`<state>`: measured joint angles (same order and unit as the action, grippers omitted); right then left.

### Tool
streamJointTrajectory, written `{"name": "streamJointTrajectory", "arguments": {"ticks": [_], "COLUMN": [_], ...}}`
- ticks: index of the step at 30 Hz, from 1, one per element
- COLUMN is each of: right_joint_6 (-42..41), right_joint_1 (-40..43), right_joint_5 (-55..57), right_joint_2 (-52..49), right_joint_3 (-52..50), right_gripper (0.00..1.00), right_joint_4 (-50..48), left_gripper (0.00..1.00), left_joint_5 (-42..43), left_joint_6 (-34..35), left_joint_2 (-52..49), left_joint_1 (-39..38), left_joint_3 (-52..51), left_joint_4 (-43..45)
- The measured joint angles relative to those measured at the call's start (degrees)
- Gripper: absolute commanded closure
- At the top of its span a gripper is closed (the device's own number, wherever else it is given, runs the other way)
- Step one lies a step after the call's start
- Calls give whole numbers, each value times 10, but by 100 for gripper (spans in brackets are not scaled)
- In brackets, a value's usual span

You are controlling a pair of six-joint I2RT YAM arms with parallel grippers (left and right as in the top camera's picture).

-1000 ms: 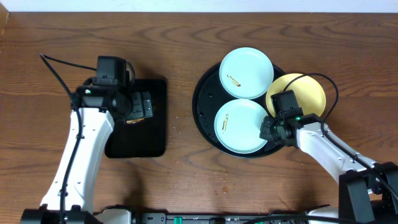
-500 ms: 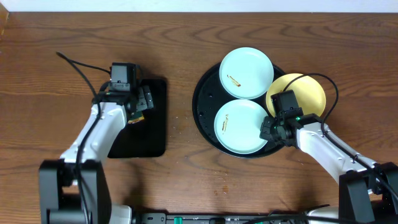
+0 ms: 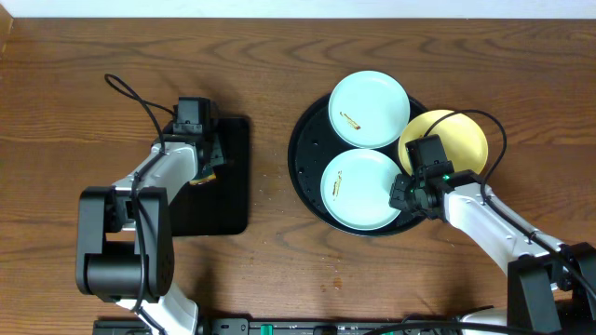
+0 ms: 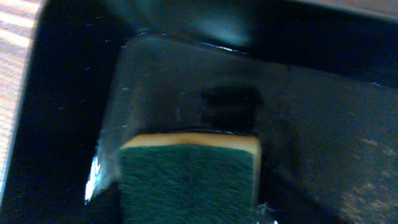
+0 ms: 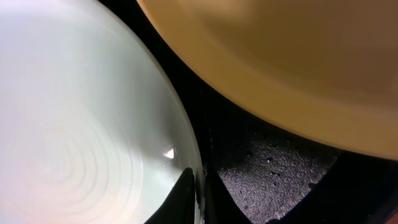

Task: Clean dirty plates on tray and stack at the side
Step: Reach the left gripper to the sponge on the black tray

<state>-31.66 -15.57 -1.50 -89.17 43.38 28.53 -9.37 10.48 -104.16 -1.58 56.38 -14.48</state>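
Note:
Two pale blue-white plates lie on the round black tray point(image 3: 303, 154): a far plate point(image 3: 370, 109) and a near plate point(image 3: 358, 189), each with a small brown smear. The pale yellow plate point(image 3: 452, 140) rests on the tray's right rim. My right gripper point(image 3: 402, 197) is shut on the near plate's right edge. In the right wrist view one finger point(image 5: 185, 194) lies over the plate rim point(image 5: 180, 124), with the yellow plate point(image 5: 280, 68) above. My left gripper point(image 3: 209, 156) is down over a green-topped sponge point(image 4: 189, 180), which fills the space between its jaws. Its fingers do not show clearly.
The sponge point(image 3: 201, 179) lies on a smaller rectangular black tray point(image 3: 219, 209) at the left of the wooden table point(image 3: 270, 74). Cables trail from both arms. The table's far edge runs along the top.
My left arm has swung in and come down onto the sponge on the rectangular tray, its jaws narrowing round it. The right arm and the plates have not moved.

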Motion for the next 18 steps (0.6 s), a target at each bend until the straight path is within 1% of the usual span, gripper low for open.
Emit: {"name": "streamJointTrajectory", "arguments": {"ticks": [1, 2, 4, 5, 6, 7, 11, 14, 15, 17, 18], "right_joint_6": [0, 0, 0, 0, 0, 0, 0, 0, 0, 0, 0], "right_joint_1": [0, 0, 0, 0, 0, 0, 0, 0, 0, 0, 0], "right_joint_5": [0, 0, 0, 0, 0, 0, 0, 0, 0, 0, 0], "right_joint_2": [0, 0, 0, 0, 0, 0, 0, 0, 0, 0, 0], "right_joint_3": [0, 0, 0, 0, 0, 0, 0, 0, 0, 0, 0], "right_gripper": [93, 92, 92, 91, 91, 91, 89, 87, 87, 85, 85], "right_joint_4": [0, 0, -1, -1, -1, -1, -1, -1, -1, -1, -1], "left_gripper": [77, 80, 78, 57, 33, 29, 29, 29, 30, 72, 80], "left_joint_5": [0, 0, 0, 0, 0, 0, 0, 0, 1, 6, 10], "left_joint_6": [3, 0, -1, -2, -4, -2, 0, 0, 0, 4, 2], "left_joint_2": [0, 0, 0, 0, 0, 0, -1, 2, 3, 7, 8], "left_joint_1": [2, 3, 4, 4, 4, 4, 4, 4, 4, 4, 4], "left_joint_3": [0, 0, 0, 0, 0, 0, 0, 4, 5, 8, 8], "left_joint_4": [1, 2, 6, 6, 6, 6, -7, -37, -53, -80, -89]}}
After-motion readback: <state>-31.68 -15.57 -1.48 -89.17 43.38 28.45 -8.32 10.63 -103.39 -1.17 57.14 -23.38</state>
